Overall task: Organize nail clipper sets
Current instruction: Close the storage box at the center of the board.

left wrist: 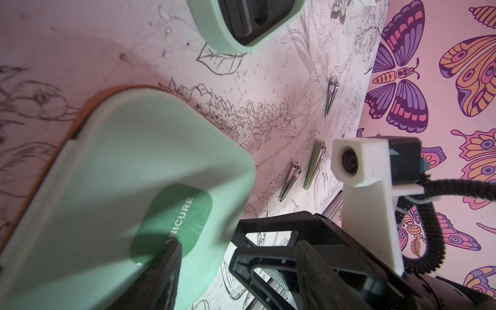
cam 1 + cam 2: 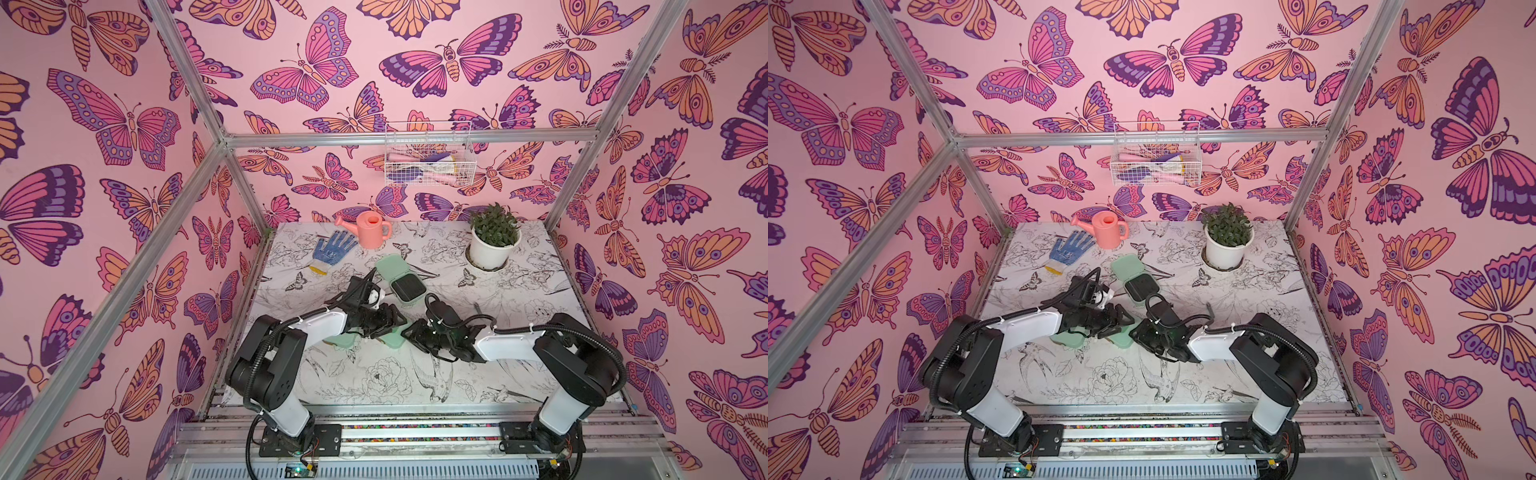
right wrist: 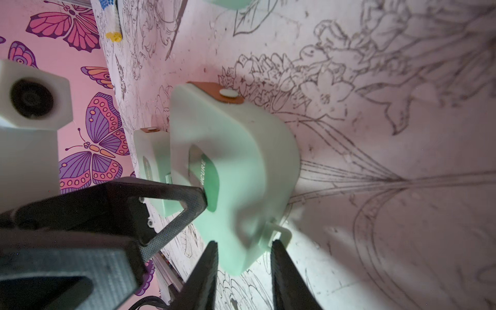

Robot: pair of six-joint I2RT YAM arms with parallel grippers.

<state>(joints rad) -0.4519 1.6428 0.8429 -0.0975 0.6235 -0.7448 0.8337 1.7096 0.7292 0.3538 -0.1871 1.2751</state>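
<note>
Little of the sorting looks done from where I stand. Just ahead of the left hand point(image 3: 200, 197) a closed mint-green rounded-square plastic case point(image 3: 236, 166) lies flat on the flower-printed tabletop point(image 2: 374, 374). That hand's fingers are spread apart, with one tip resting on the case's dark green label and nothing held.

The right hand point(image 3: 244, 257) meets the same case from the opposite side, its two fingers standing either side of the corner by the latch tab. Whether they pinch it I cannot tell.

A second closed mint-green case point(image 3: 151, 161) sits just beside the first, under the left hand's wrist. Beyond both hands a third mint-green case point(image 2: 401, 282) lies open with its lid folded back, and its black tray shows no tools that I can make out. What the two closed cases hold is hidden.

Past the right hand, tools lie loose on the tabletop:
- a silver metal nail clipper point(image 1: 291, 181)
- a mint-faced clipper point(image 1: 315, 166) just beside it
- another silver clipper point(image 1: 332, 96) a little apart

I judge these, at least, remain to be packed.
</note>
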